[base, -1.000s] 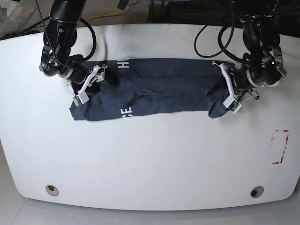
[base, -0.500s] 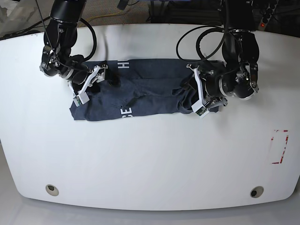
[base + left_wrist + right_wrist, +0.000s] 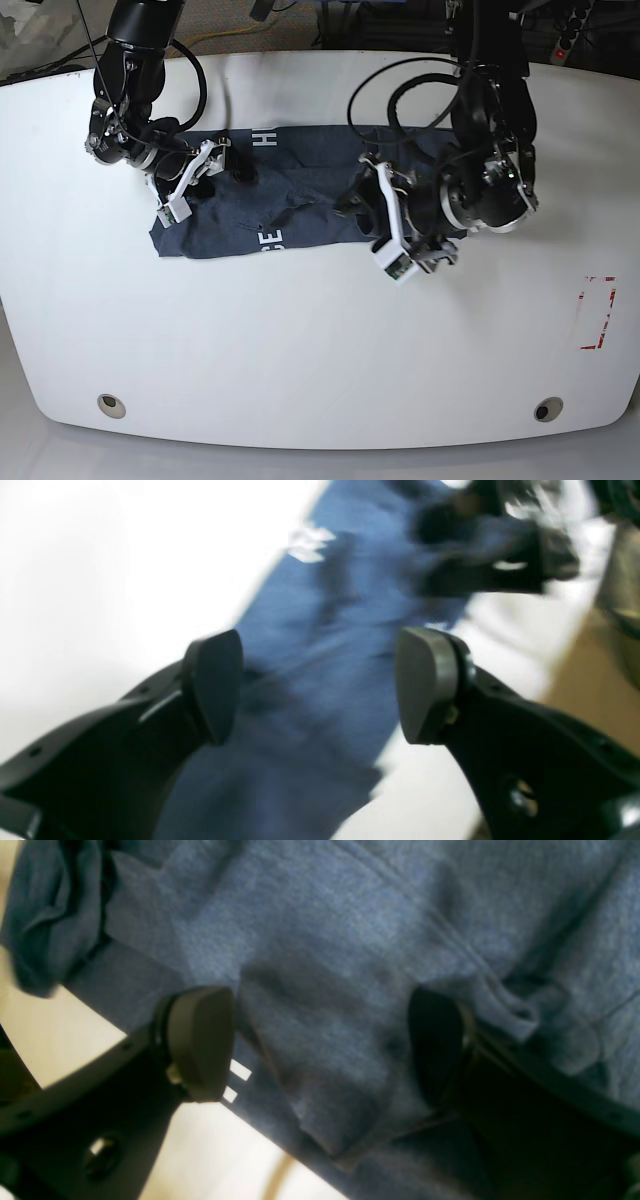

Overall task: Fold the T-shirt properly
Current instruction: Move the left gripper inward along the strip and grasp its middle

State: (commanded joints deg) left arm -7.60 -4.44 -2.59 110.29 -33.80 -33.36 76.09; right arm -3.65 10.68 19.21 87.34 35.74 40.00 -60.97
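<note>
Leftward across the base view travelled the left gripper point(image 3: 388, 222), its black fingers point(image 3: 215, 685) now spread apart in the wrist view with blurred cloth beneath them, no longer pinching the hem it held a second earlier. Spread too were the right gripper's point(image 3: 190, 183) fingers point(image 3: 200, 1040), poised over wrinkled fabric. Between both arms, the dark navy-grey heathered T-shirt with white block lettering point(image 3: 280, 205) lay bunched lengthwise on the white surface point(image 3: 300, 350).

white table point(image 3: 300, 340) | two round holes point(image 3: 112, 405) (near edge) | red marking point(image 3: 598, 312) at right
</note>
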